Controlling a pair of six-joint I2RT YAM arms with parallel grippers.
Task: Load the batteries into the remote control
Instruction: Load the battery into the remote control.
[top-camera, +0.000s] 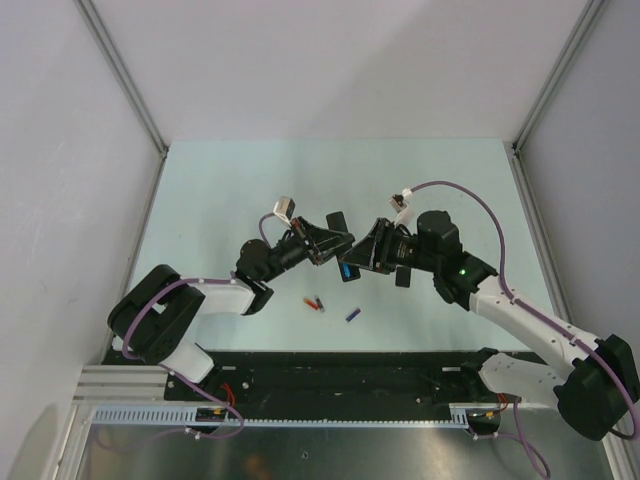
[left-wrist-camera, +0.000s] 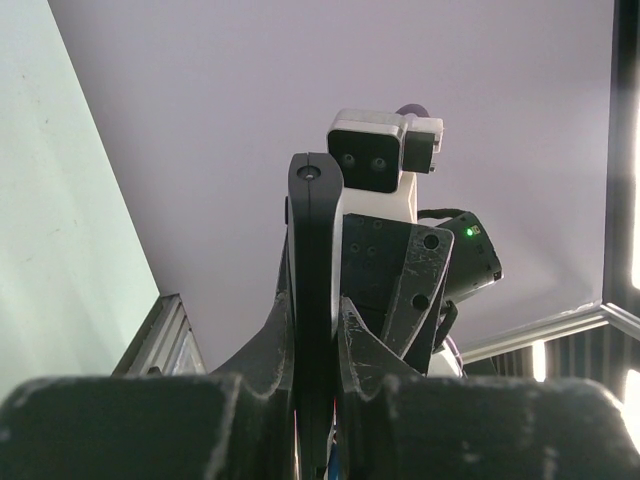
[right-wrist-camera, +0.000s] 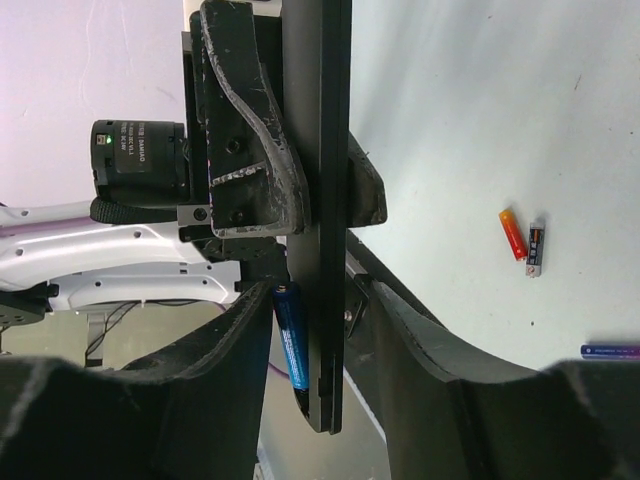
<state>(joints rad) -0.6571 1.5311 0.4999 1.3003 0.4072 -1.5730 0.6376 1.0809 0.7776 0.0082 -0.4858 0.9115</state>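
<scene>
left tool (top-camera: 325, 244): clamped tight, raised mid-air | right tool (top-camera: 362, 256): jaws apart, facing left tool

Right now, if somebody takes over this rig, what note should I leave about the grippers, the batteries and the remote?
Left gripper: shut on the remote control.
Right gripper: open, straddling the remote and a blue battery lying against it.
On the table: an orange battery, a silver-and-dark battery beside it, a second blue battery farther off.
Done: one battery is at the remote; whether seated, I cannot tell.
To do: seat it, then load what else is needed.
</scene>
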